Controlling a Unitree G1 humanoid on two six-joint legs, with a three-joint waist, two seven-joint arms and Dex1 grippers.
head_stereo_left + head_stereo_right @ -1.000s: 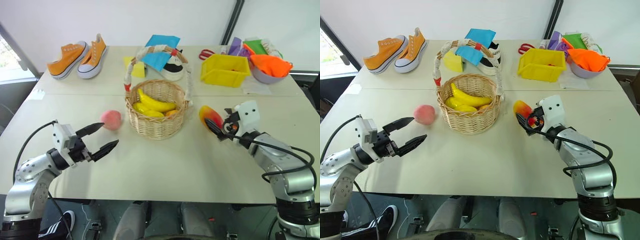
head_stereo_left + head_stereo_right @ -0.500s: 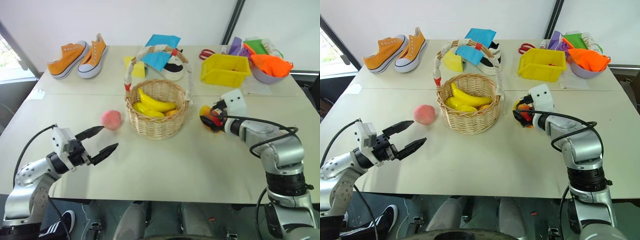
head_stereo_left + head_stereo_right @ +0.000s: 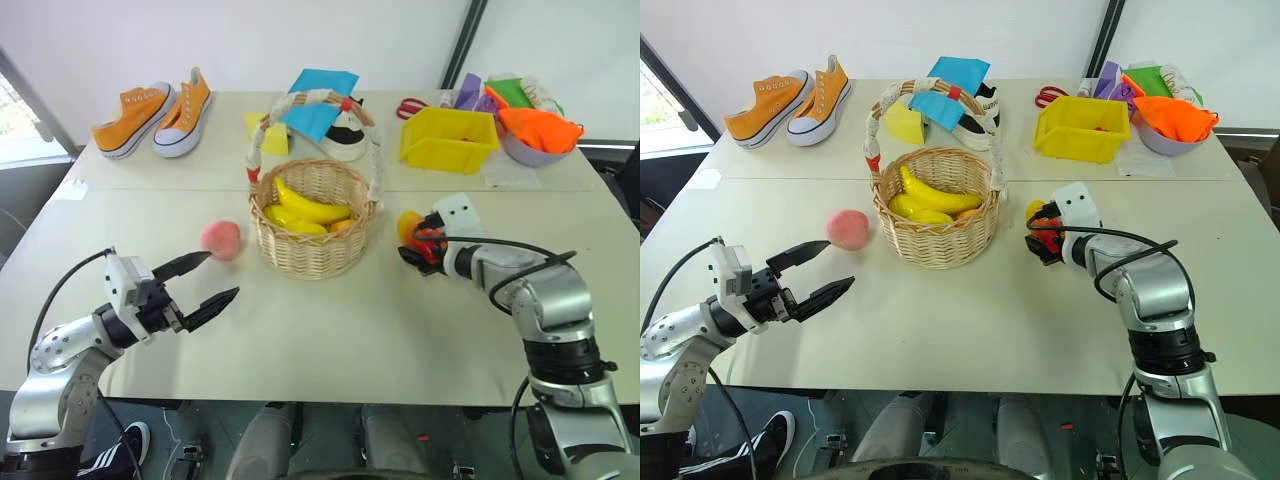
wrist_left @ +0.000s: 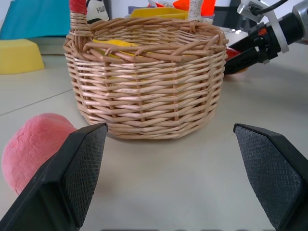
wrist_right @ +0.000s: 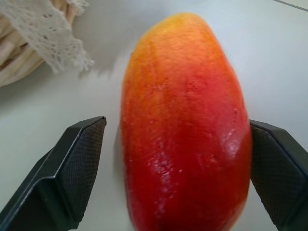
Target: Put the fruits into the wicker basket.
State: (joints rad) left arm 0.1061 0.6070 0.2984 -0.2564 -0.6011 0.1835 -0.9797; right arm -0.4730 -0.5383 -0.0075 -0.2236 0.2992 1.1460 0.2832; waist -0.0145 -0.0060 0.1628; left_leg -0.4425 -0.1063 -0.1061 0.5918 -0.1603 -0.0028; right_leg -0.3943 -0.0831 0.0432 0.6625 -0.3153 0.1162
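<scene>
The wicker basket [image 3: 312, 235] stands mid-table with its cloth-wrapped handle [image 3: 300, 100] arched over it. To its left lies the pink peach [image 3: 221, 239]. On the basket's right rests the red-to-yellow mango [image 5: 185, 125], flat on the table. My right gripper [image 3: 418, 250] is tipped down over the mango, open, one finger on each side; a gap shows beside one finger [image 5: 77, 163]. My left gripper [image 3: 221, 274] hangs open near the front left edge. It points at the basket [image 4: 144, 82], with the peach [image 4: 29, 149] just ahead of it and nothing between its fingers.
Yellow bananas [image 3: 305, 207] lie in the basket. At the back are orange sneakers [image 3: 155, 115], a yellow sponge [image 3: 270, 135], blue paper [image 3: 320, 100], a black-and-white shoe [image 3: 345, 142], a yellow bin [image 3: 450, 140] and a bowl with orange cloth [image 3: 540, 135].
My right gripper has tipped down and pushed forward until its fingers straddle the mango, and the fingers have stayed wide open. The left arm has stayed still.
</scene>
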